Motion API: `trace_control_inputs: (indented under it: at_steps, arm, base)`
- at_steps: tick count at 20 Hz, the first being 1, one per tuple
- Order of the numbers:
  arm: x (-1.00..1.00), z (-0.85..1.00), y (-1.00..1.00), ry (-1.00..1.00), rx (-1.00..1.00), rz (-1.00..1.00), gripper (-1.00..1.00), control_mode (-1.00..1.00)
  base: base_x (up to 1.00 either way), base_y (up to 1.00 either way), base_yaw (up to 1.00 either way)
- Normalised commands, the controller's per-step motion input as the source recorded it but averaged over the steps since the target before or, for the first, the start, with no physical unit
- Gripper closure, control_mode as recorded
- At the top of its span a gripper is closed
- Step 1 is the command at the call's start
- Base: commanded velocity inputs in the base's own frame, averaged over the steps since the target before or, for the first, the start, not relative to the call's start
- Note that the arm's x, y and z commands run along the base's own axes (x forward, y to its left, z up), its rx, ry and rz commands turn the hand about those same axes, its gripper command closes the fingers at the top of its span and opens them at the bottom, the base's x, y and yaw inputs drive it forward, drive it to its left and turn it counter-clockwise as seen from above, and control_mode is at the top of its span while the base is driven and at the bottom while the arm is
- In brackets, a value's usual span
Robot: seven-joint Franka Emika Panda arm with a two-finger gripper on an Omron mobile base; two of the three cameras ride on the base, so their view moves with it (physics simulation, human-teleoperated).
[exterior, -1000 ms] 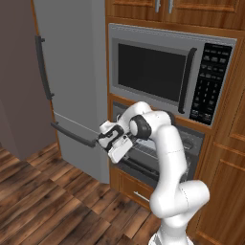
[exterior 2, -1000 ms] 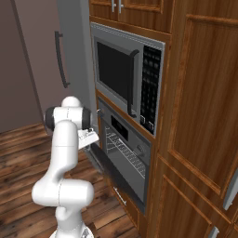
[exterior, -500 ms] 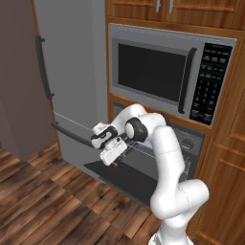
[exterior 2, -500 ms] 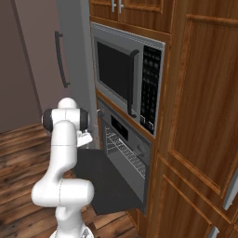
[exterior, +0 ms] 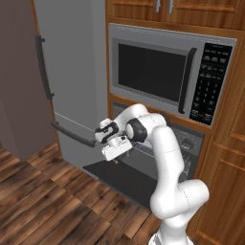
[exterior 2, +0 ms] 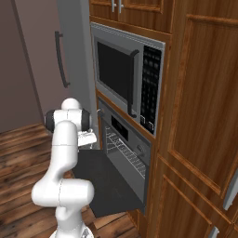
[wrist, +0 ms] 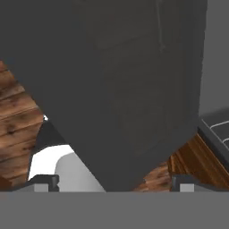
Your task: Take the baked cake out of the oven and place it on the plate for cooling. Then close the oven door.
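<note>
The oven sits under the microwave, and its wire rack shows inside the cavity. The oven door hangs fully down, a flat dark panel over the floor. My gripper hovers just above the door's left part, open and holding nothing. In the hand view the dark door panel lies below the spread fingertips of my gripper. The cake and the plate are out of view.
A silver microwave with a keypad is mounted above the oven. The grey fridge stands to the left, its bar handle close to my hand. Wooden cabinets flank the right side. Wood floor lies around the door.
The oven door has swung from partly open down to flat. My gripper went from shut on the handle to open, let go, and now hangs above the lowered door.
</note>
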Motion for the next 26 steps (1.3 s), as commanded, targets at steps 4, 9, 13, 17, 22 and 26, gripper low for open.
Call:
trace_control_inputs:
  at_steps: [4, 9, 13, 17, 22, 26]
  arm:
    - [0.35, -0.97, -0.29, -0.14, -0.11, -0.31, -1.00, -1.00]
    - [0.64, -0.54, -0.28, -0.20, -0.09, -0.36, -1.00, -1.00]
    - [0.31, 0.09, -0.54, -0.36, 0.01, -0.34, -1.00, -1.00]
    - [0.05, -0.18, -0.37, -0.36, 0.01, -0.37, -1.00, -1.00]
    - [0.09, -0.23, -0.20, -0.55, 0.00, -0.12, -1.00, -1.00]
    - [0.00, -0.10, -0.25, -0.59, -0.02, 0.00, -1.00, -1.00]
  base:
    - [0.00, 0.00, 0.00]
    - [0.00, 0.00, 0.00]
    - [0.00, 0.00, 0.00]
    - [0.00, 0.00, 0.00]
    - [0.00, 0.00, 0.00]
    - [0.00, 0.00, 0.00]
